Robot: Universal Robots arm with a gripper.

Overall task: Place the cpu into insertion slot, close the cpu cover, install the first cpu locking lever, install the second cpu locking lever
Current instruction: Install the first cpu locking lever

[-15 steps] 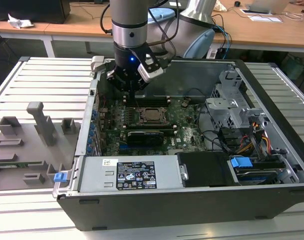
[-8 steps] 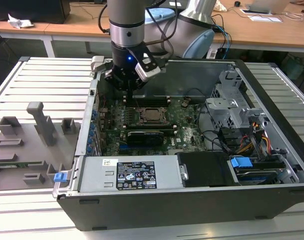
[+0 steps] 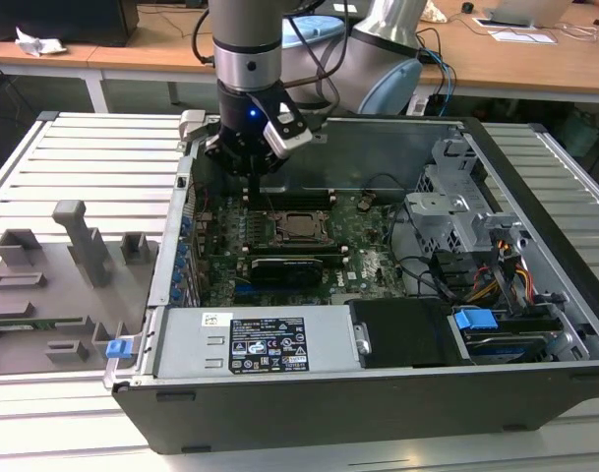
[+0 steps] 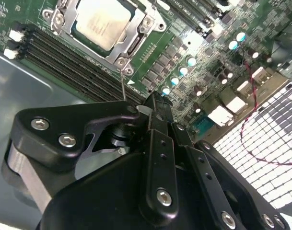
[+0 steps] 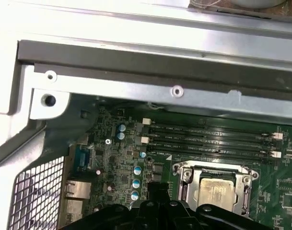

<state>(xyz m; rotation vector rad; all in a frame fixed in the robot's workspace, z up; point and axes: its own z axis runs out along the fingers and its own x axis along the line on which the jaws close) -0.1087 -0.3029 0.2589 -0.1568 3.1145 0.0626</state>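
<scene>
Gripper (image 4: 155, 99) hovering at 10 o'clock of insertion slot (image 3: 279, 229) in exterior view, fingers pressing together, gripping nothing; cpu (image 4: 103, 21) sitting beneath cpu cover (image 4: 141, 33).

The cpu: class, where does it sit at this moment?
In both wrist views the cpu lies flat, framed by the cpu cover, on the green board beside the long black memory slots.
</scene>
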